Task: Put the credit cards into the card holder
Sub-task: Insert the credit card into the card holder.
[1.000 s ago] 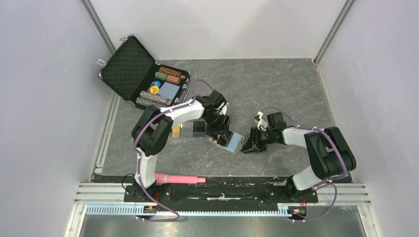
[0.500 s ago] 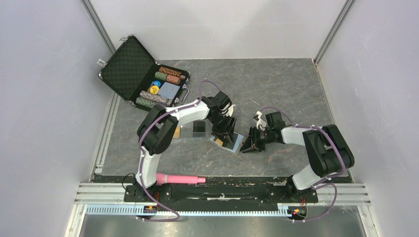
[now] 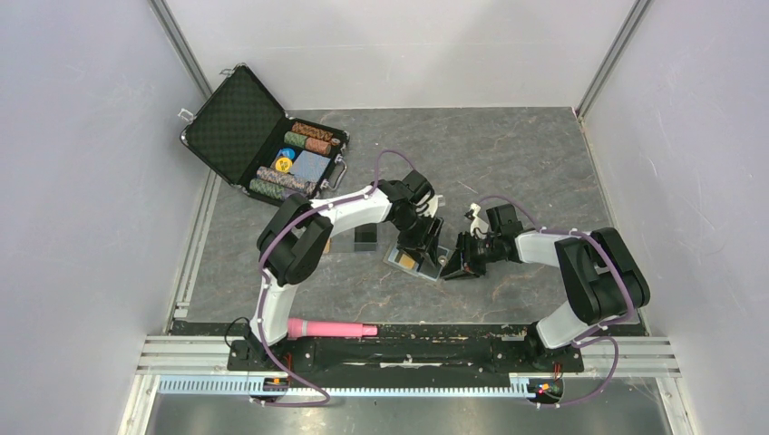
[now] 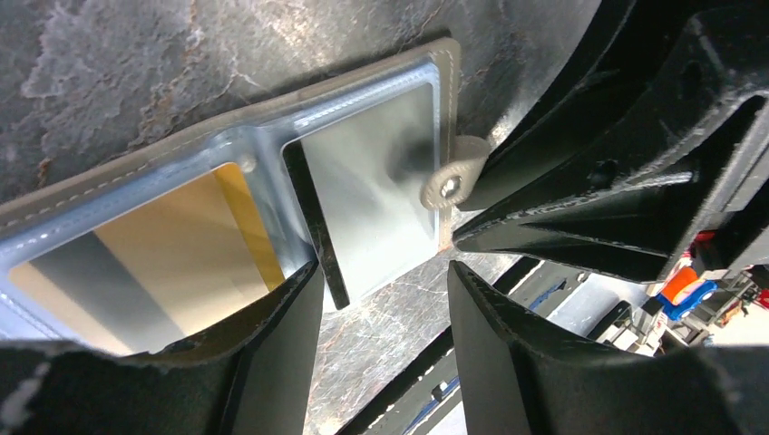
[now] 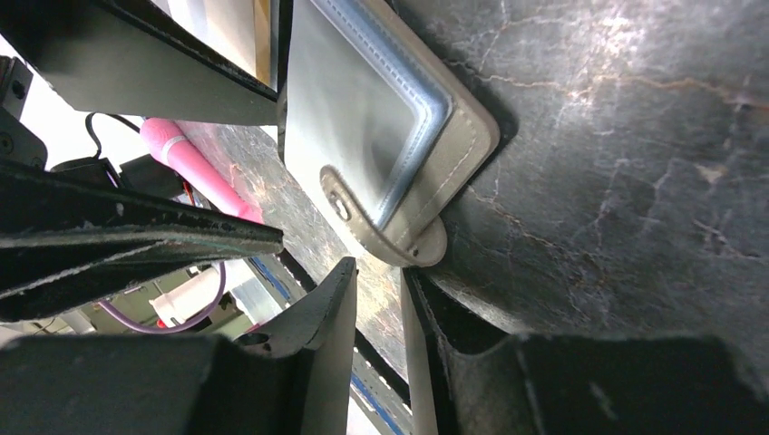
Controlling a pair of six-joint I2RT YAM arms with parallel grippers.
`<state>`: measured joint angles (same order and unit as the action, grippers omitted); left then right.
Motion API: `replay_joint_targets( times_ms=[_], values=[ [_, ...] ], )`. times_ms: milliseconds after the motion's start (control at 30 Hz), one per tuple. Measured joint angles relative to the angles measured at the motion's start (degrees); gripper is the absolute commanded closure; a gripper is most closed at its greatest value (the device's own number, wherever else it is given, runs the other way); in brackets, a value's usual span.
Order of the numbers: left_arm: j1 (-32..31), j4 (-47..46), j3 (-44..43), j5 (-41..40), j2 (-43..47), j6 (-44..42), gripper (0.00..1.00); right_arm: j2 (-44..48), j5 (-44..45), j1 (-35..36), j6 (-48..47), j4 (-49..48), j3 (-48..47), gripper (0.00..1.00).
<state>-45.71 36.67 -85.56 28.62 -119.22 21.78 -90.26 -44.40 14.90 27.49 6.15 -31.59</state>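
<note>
At the centre of the top view: the card holder (image 4: 367,186) lies open and flat on the grey table (image 3: 508,154), light blue inside with a taupe stitched rim.
Pocket at lower left of the left wrist view: an orange-gold card (image 4: 163,258) sits inside it, framed by the light blue border.
Other pocket: it shows a grey sheen at mid-frame. A dark strip runs along its inner edge, and what that strip is cannot be told.
Closing tab (image 4: 451,177): it sticks out from the holder's outer edge, with its snap stud showing.
Left gripper (image 4: 383,272): it hangs directly over the holder with its fingers well apart, either side of the second pocket's near corner, and nothing clamped.
Right gripper (image 5: 379,269): it is just beside the tab edge, right of the holder in the top view. A narrow gap with bare table in it separates the fingers, and the tab's end lies at one fingertip; contact cannot be told.
Black card (image 3: 365,237): it lies flat on the table just left of the holder and apart from it.
Poker chip case (image 3: 231,122): it stands open at the upper left of the top view, well apart.
Pink object (image 3: 331,327): it lies low and left of centre, near the arm bases.
</note>
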Motion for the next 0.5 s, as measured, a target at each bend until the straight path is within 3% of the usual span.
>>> replay_joint_targets(
  times_ms=[267,500],
  values=[
    [0.76,-1.77,0.00,1.73,0.00,0.07,0.36,0.00,2.82,0.17,-0.59,2.49,-2.12,0.73],
    [5.60,-6.67,2.49,4.17,2.82,2.19,0.35,0.00,7.43,0.15,-3.10,4.81,-5.68,0.73]
  ],
)
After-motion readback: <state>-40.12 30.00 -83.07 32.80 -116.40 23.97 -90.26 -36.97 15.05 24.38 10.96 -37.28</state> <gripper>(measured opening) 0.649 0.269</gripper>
